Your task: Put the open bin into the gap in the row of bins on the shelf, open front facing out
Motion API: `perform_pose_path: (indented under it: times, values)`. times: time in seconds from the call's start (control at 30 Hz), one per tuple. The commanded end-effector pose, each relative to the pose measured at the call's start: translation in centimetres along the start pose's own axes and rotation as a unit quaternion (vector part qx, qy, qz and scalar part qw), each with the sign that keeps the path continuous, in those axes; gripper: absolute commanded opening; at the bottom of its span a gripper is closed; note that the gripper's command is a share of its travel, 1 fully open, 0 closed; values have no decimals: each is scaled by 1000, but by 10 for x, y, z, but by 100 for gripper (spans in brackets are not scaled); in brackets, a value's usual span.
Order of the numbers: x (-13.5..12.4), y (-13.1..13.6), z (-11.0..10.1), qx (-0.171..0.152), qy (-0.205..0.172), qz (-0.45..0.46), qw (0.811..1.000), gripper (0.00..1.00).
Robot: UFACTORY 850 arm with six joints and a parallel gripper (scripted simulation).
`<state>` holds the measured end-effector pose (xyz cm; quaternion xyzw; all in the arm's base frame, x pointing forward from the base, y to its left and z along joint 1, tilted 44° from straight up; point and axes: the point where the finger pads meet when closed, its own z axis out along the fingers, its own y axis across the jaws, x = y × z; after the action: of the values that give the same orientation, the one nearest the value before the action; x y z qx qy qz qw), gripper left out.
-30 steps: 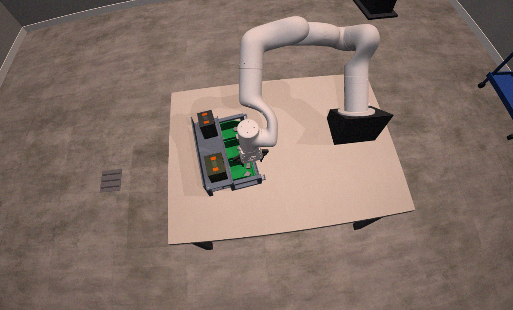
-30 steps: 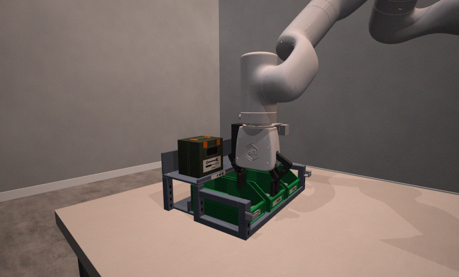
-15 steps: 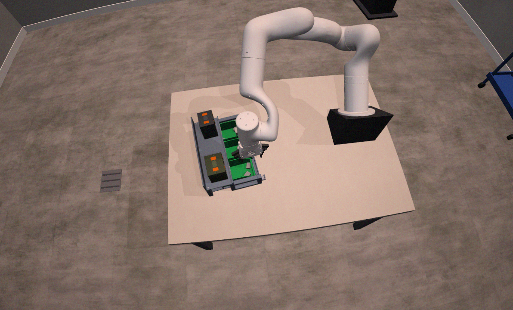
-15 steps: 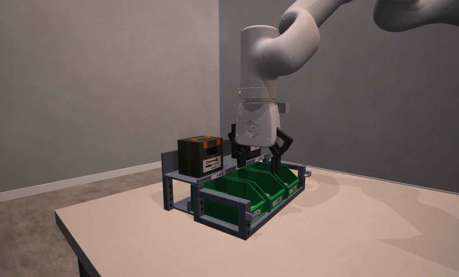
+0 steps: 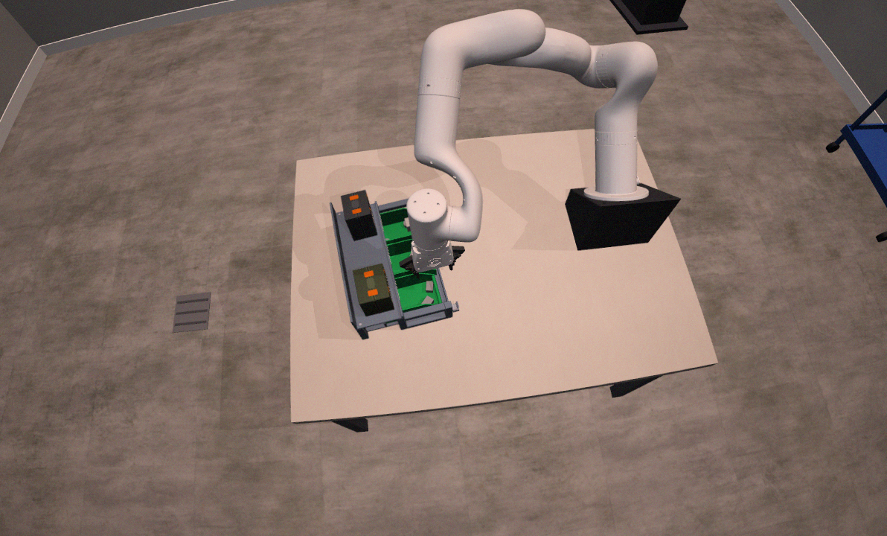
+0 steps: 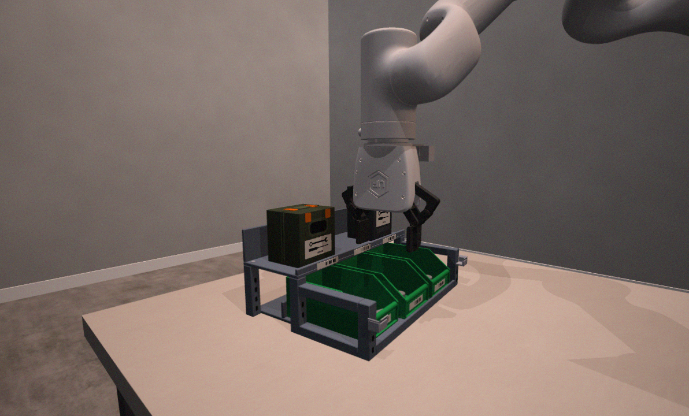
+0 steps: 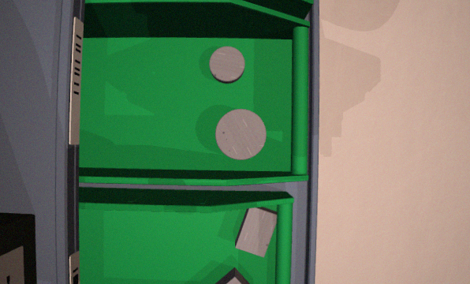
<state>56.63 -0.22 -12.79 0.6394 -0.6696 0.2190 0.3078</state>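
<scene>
My gripper (image 5: 431, 265) (image 6: 387, 244) is open and empty, pointing down above the bin row, clear of the bins. Three green bins stand side by side on the grey shelf (image 6: 331, 343), open fronts facing out. The middle bin (image 5: 399, 258) (image 7: 160, 99) holds two round parts; its front stands close behind the front lip (image 7: 315, 118). The near end bin (image 5: 411, 298) (image 7: 152, 244) holds blocky parts and sits slightly farther back from the lip. The far end bin (image 5: 393, 230) is partly hidden by the arm in the top view. No bin shows on the table.
The low upper board (image 5: 364, 249) (image 7: 22, 158) covers the bins' rear part. An olive case (image 5: 372, 287) (image 6: 300, 235) and a black case (image 5: 357, 213) stand on it. Shelf end frames flank the row, with a small bracket (image 6: 378, 323) at the near front corner.
</scene>
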Motion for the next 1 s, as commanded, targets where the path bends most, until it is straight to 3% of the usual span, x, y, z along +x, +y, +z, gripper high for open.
perform_pose_path:
  times: [0.0, 0.97]
  values:
    - [0, -1, -1, 1, 0, 0, 1000, 100]
    - [0, 0, 13, 1, 0, 0, 1000, 100]
